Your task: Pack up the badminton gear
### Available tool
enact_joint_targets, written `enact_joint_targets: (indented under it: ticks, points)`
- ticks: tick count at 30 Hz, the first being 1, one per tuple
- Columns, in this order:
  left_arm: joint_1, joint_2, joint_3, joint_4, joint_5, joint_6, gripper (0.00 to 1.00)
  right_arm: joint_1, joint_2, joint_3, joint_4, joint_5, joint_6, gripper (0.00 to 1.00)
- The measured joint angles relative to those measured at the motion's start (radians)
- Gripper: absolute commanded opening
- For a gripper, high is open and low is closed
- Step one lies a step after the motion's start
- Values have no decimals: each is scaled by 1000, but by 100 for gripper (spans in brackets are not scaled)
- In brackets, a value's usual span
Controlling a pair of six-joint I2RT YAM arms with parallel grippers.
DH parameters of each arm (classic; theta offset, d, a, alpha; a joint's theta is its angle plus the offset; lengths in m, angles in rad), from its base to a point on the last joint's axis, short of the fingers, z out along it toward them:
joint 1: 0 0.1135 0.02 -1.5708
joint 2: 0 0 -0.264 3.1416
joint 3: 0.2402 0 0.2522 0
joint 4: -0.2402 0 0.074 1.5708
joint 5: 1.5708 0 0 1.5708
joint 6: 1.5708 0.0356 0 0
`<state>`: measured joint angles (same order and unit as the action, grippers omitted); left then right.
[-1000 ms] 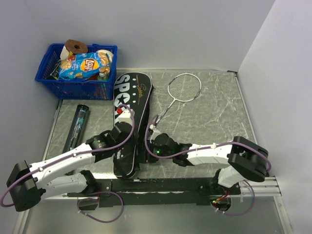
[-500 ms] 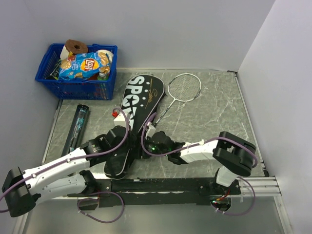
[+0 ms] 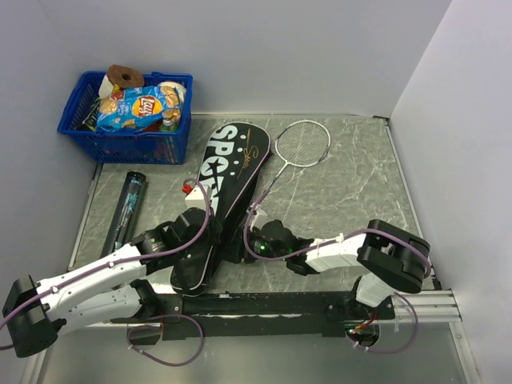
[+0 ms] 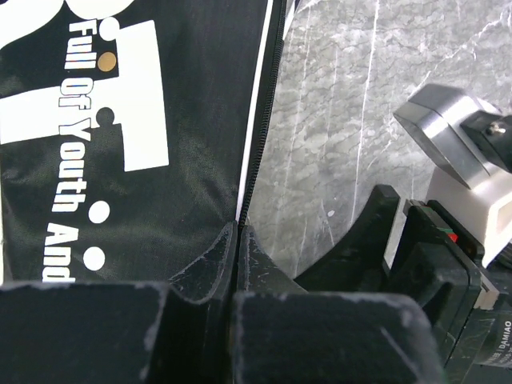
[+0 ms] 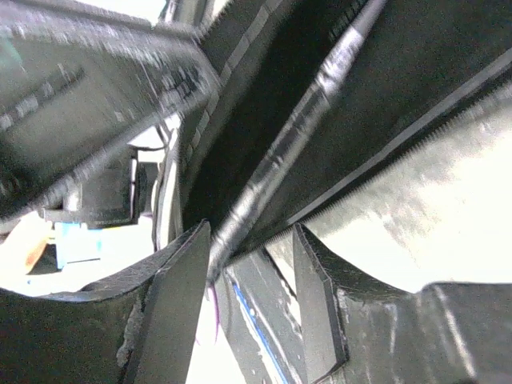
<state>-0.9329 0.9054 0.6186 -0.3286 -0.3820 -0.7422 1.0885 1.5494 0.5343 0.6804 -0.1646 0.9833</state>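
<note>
Left hand (image 4: 238, 240) pinching shut on zipper edge of black racket-shaped fabric bag lettered SPORT (image 3: 226, 160), lying mid grey marbled worktop (image 3: 352, 192). Right hand (image 5: 250, 244) holding fingers apart, thin glossy dark shaft (image 5: 296, 136) passing between them. Thin white-framed racket (image 3: 302, 144) lying just right of bag.

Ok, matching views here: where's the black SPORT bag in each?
Top external: bag mid-table, slanting from far right to near left.
Left wrist: bag fills the left half.
Right wrist: bag likely the blurred dark fabric, upper right.
Shared landmark: its zipper, in both wrist views.
</note>
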Motion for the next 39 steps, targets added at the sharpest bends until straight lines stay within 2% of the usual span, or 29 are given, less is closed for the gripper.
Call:
enact_joint_targets:
  ticks: [6,13,29,32,35,39]
  points:
    - [0,2,0,-2,0,0,1,0,-3,-66,64,-7,37,46]
    - [0,8,0,-2,4,-3,1,0,70,-72,199,-42,83,45]
    - [0,8,0,-2,19,-3,1,18,179,-20,268,-65,101,43]
    - [0,8,0,-2,23,-3,1,20,214,11,275,-66,102,35]
    - [0,8,0,-2,31,-3,1,21,244,32,285,-68,106,21]
    - [0,8,0,-1,49,-3,1,22,294,57,311,-72,118,16]
